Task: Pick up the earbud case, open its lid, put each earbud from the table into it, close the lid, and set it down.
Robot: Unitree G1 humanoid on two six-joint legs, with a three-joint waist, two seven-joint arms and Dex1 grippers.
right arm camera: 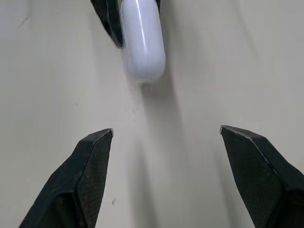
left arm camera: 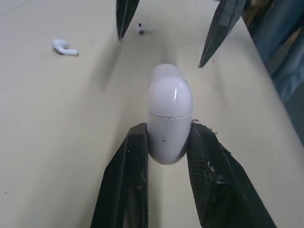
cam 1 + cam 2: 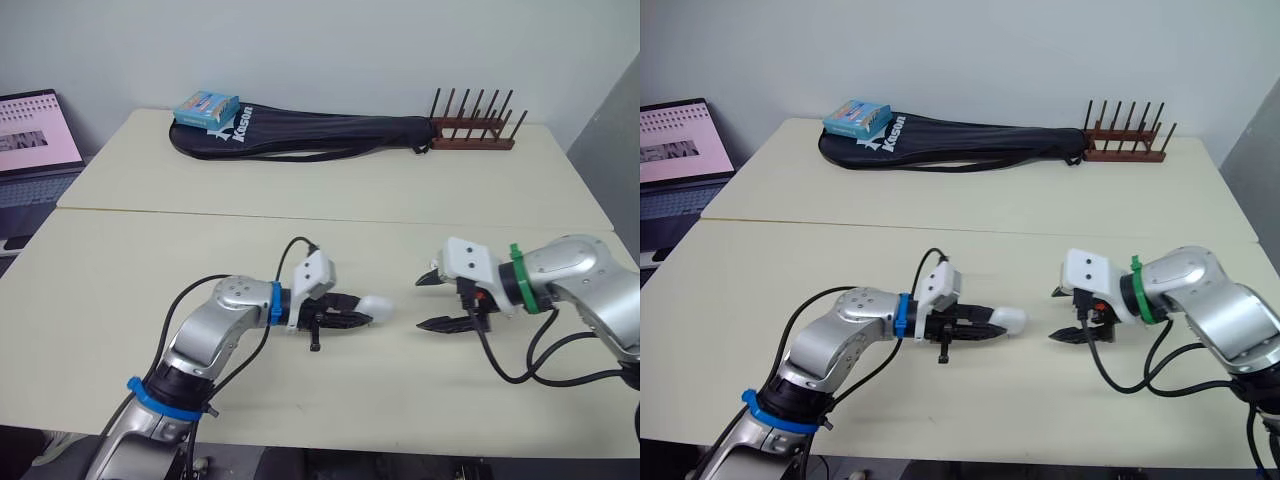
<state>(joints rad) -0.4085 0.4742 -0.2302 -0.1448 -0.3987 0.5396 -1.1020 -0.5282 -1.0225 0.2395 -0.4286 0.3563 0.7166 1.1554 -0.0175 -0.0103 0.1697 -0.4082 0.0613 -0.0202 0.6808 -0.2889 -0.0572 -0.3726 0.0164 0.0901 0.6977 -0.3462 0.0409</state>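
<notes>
Between the two arms, low over the pale surface [image 3: 300, 230], sits the action: the left end effector [image 3: 352, 310] is clamped on the white earbud case [image 2: 169, 121], with one black finger on each side of its lower half. The case's long axis runs straight out along those fingers, rounded end first, aimed right at the right end effector [image 3: 421, 303]. That one is spread wide and holds nothing, its tips just short of the case nose and facing it head-on. The seam shows across the case, so the lid [image 2: 169, 92] looks to be the free half nearest the right arm, and it's closed. By my read, the right arm is the one placed to flip it, closing in along that same axis. One earbud [image 2: 64, 46] lies on the surface off to the side beyond the case, and what looks like a second earbud [image 2: 140, 27] lies near a right fingertip. Neither is loaded yet.
</notes>
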